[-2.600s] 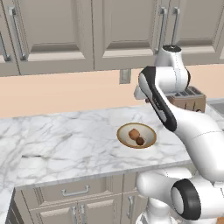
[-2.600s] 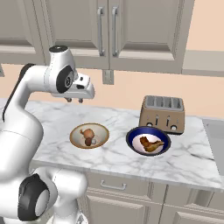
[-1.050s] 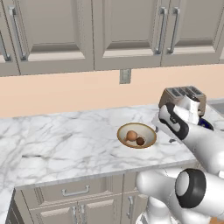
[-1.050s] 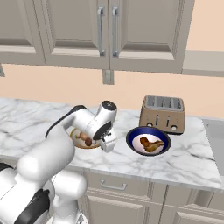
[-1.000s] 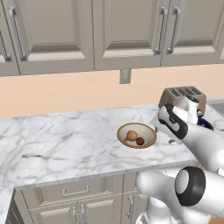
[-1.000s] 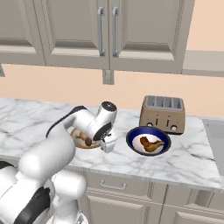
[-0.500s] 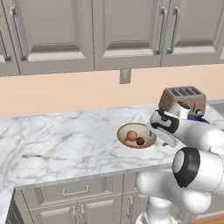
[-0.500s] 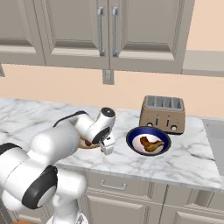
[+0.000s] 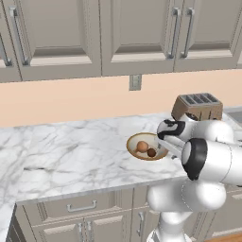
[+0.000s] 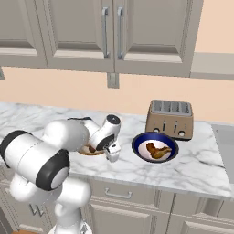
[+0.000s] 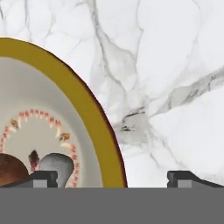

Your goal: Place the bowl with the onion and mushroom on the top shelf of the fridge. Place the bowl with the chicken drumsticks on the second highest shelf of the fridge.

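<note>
Fingers [image 11: 39,177] spread wide astride the yellow-rimmed bowl's [image 9: 133,141] near edge on the white marble bench [image 9: 71,156]; blue drumstick bowl [image 10: 139,140] and bronze toaster [image 10: 170,119] just beside.

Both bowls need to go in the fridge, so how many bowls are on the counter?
2: the tan bowl with onion and mushroom beside the arm, and the blue bowl with drumsticks in front of the toaster.

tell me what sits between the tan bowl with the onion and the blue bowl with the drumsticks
In the right base view the open gripper hangs between the gold-rimmed tan bowl and the dark blue bowl, over bare white marble counter.
</note>
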